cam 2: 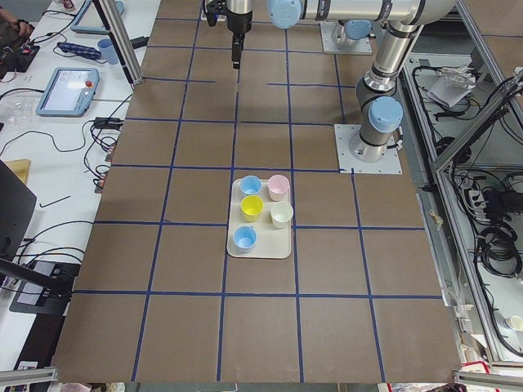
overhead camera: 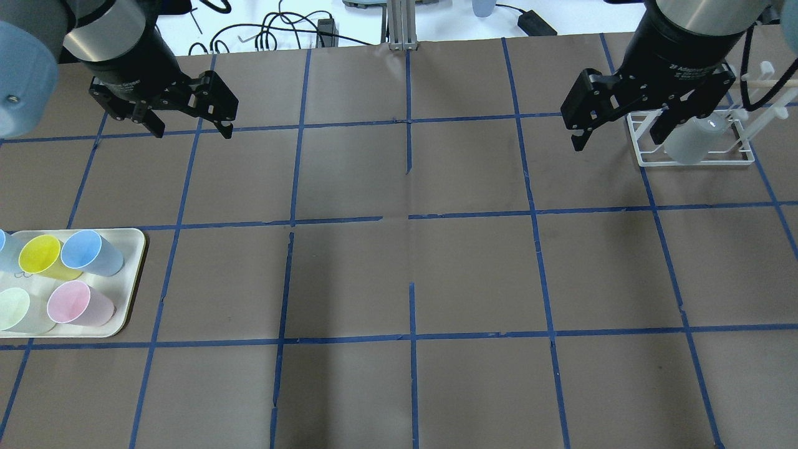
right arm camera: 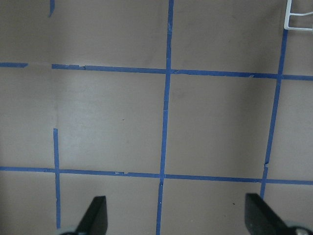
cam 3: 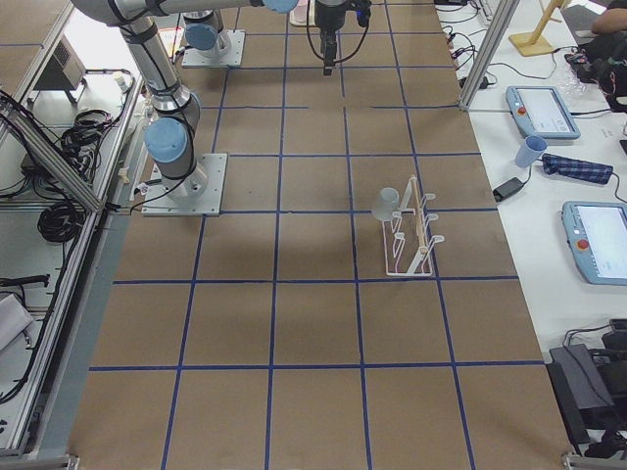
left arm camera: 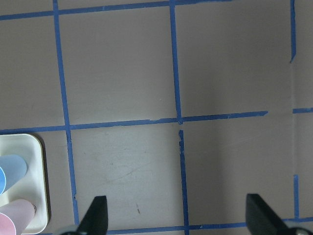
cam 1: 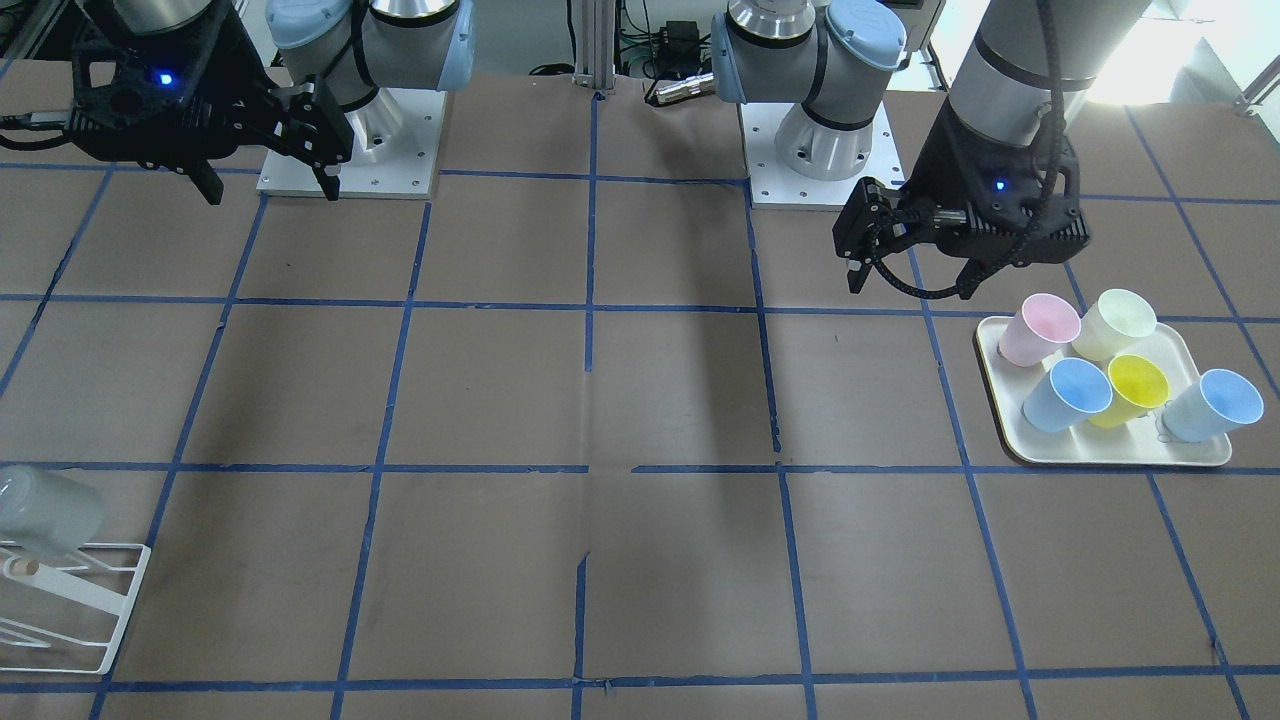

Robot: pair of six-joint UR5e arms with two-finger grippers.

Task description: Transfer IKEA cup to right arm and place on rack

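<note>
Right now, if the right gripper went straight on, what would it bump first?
Probably just the table. The right gripper points down at bare brown paper; the rack is off to the side.

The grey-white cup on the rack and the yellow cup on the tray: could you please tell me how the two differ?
The grey-white cup is pale and cloudy; the yellow cup is bright. The grey-white cup sits tilted on the rack, while the yellow cup stands upright on the tray. The grey-white cup is alone on its rack; the yellow cup is crowded among four other cups. Both are plain tapered tumblers without handles.
</note>
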